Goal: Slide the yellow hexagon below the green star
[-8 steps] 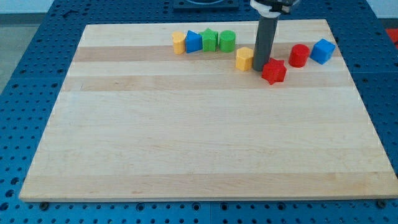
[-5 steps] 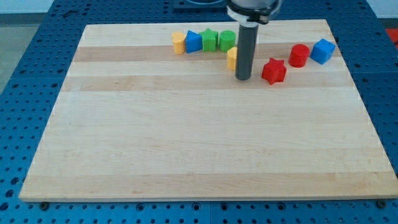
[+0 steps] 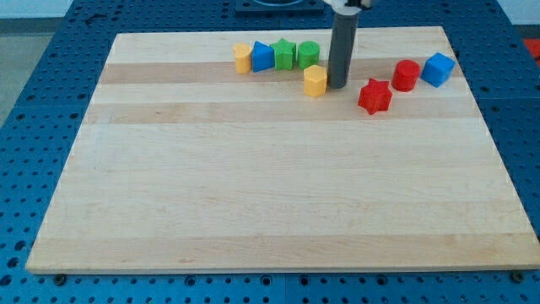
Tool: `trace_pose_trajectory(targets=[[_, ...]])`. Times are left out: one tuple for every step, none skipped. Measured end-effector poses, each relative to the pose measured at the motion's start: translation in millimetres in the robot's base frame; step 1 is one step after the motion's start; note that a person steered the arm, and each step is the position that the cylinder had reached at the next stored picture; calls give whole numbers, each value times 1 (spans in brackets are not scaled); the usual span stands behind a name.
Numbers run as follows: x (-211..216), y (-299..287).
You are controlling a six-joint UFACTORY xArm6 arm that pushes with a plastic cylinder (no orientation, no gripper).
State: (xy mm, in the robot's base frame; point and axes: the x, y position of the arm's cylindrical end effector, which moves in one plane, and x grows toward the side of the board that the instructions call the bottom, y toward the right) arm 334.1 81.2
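Note:
The yellow hexagon [image 3: 315,81] sits near the view's top centre, just below and slightly right of the green cylinder [image 3: 308,55]. The green star [image 3: 284,54] stands in a row at the view's top, left of the green cylinder. My tip [image 3: 337,85] is on the board right beside the yellow hexagon, on its right side, touching or nearly touching it. The hexagon lies below and to the right of the green star.
In the top row, a yellow block [image 3: 243,58] and a blue block [image 3: 263,57] sit left of the green star. A red star [image 3: 374,96], a red cylinder [image 3: 406,75] and a blue cube [image 3: 438,69] lie to the right of my tip.
The yellow hexagon has slid left, from near the red star to below the green cylinder. My tip swung left, then back up to the hexagon's right side. The red star shifted slightly.

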Motion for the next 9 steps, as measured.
trace_pose_trajectory(targets=[[15, -4], [16, -17], [16, -18], [22, -1], [18, 21], [8, 21], [8, 17], [8, 1], [8, -26]])
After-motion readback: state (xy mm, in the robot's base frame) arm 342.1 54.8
